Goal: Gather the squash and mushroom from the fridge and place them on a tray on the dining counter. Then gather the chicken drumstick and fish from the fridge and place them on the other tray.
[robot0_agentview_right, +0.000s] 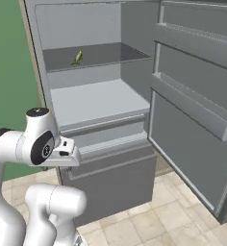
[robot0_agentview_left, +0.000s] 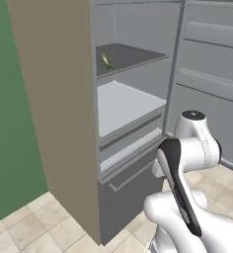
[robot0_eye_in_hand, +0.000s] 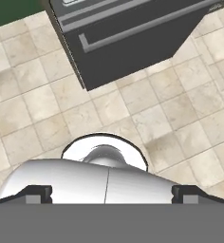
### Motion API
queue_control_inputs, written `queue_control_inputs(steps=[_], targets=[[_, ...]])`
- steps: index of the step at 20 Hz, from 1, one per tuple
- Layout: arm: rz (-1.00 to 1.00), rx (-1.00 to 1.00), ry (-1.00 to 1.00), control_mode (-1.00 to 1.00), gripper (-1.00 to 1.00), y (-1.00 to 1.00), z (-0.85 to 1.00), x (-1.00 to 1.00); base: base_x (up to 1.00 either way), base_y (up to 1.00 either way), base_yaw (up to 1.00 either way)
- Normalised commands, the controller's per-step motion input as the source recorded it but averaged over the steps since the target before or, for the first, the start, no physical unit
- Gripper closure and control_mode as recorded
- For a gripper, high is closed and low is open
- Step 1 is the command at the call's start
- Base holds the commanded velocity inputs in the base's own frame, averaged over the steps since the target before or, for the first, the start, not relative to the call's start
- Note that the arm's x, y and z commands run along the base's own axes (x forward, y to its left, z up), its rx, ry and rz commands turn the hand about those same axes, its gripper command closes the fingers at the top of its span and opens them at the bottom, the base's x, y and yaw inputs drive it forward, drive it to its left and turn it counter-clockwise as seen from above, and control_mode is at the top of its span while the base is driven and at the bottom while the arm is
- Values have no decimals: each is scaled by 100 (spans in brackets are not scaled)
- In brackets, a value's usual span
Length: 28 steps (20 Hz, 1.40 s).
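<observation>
The fridge stands open, its door swung out to the right. A small greenish fish lies on the upper shelf, toward the left. The wide white shelf below it is bare. My arm is folded in front of the fridge with the hand low, pointing down at the floor. My gripper is open, its fingertips far apart with nothing between them. The fridge's dark bottom drawer is above it in the hand view. Squash, mushroom, chicken drumstick, both trays and the dining counter are out of view.
The open door carries shelf bins that jut toward the arm on the right. A green wall lies left of the fridge. Beige tiled floor spreads in front of the closed bottom drawer.
</observation>
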Motion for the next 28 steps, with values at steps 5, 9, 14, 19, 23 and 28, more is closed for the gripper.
queue_control_inputs(steps=[5, 9, 14, 19, 23, 28], targets=[[0, 0, 0, 100, -100, 0, 0, 0, 70, -31, 29], [0, 0, 0, 100, -100, 0, 0, 0, 56, -38, 27], [0, 0, 0, 100, -100, 0, 0, 0, 60, -35, 29], [0, 0, 0, 100, -100, 0, 0, 0, 62, -9, 37], [0, 0, 0, 100, -100, 0, 0, 0, 44, -18, 36], [0, 0, 0, 100, -100, 0, 0, 0, 38, -27, 33]])
